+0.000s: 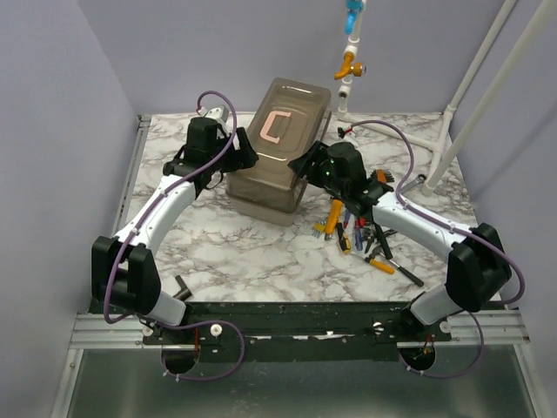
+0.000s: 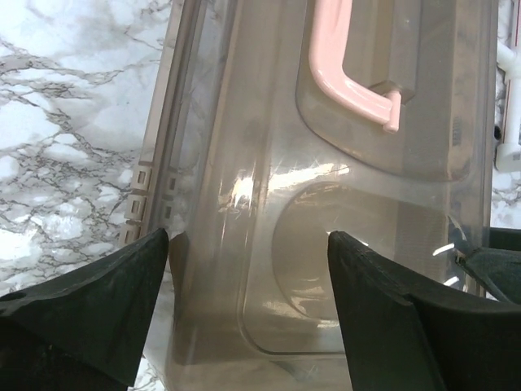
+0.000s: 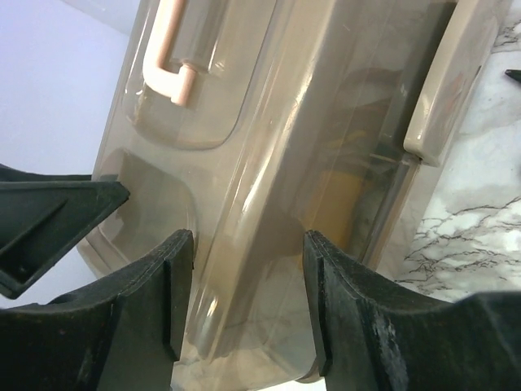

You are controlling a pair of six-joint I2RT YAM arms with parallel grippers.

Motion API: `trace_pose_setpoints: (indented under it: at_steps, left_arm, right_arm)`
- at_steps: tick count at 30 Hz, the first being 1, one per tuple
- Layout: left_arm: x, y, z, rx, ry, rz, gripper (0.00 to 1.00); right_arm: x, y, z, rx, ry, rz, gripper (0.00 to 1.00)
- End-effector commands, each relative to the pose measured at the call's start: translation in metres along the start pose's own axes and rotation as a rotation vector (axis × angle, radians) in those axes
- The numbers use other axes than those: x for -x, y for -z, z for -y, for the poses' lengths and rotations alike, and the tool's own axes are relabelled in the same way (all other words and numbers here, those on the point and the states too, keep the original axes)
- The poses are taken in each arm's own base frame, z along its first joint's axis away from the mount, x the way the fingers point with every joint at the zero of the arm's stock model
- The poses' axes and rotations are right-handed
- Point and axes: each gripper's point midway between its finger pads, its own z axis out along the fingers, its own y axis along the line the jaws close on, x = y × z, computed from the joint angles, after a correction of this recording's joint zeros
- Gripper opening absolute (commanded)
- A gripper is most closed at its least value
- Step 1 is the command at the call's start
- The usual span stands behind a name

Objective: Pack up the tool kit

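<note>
**A:** From the top view, where is everything?

**B:** The large rectangular grey-brown plastic toolbox [image 1: 271,187] sits on the white marble table [image 1: 235,252], toward the far edge and about midway across. Its smoky translucent lid is down and the pink handle [image 1: 277,128] lies flat on top. The small colourful-handled tools [image 1: 361,235] lie in a loose heap toward the right edge, outside the box. By my reading, packing has not started.

**A:** And the 2 arms?

**B:** The left gripper [image 1: 244,157] is at the toolbox's near left corner and the right gripper [image 1: 305,167] at its near right corner. I judge they flank it to free the lid.

**A:** What does the left wrist view show?

**B:** The left fingers [image 2: 98,309] stand wide apart and hold nothing. 1 is outside the toolbox's left wall and the other is over the lid, so the lid's left rim runs between them.

**A:** And the right wrist view?

**B:** The right fingers [image 3: 366,326] are roughly half apart, astride the lid's long right rim. The beige latch [image 3: 435,90] is just beyond them on the side wall. I cannot tell whether the pads pinch the rim or only bracket it. The latch looks like what needs releasing.
</note>
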Motion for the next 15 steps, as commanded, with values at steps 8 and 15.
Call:
trace_pose_setpoints:
  at_steps: [8,15]
  left_arm:
    - [-0.036,0.010,0.008,-0.125,0.038,-0.008,0.57]
    - [-0.067,0.046,0.007,-0.165,0.047,0.034,0.57]
  right_arm:
    - [-0.036,0.024,0.006,-0.006,0.056,-0.125,0.54]
    - [-0.059,0.025,0.005,0.051,0.046,-0.203,0.56]
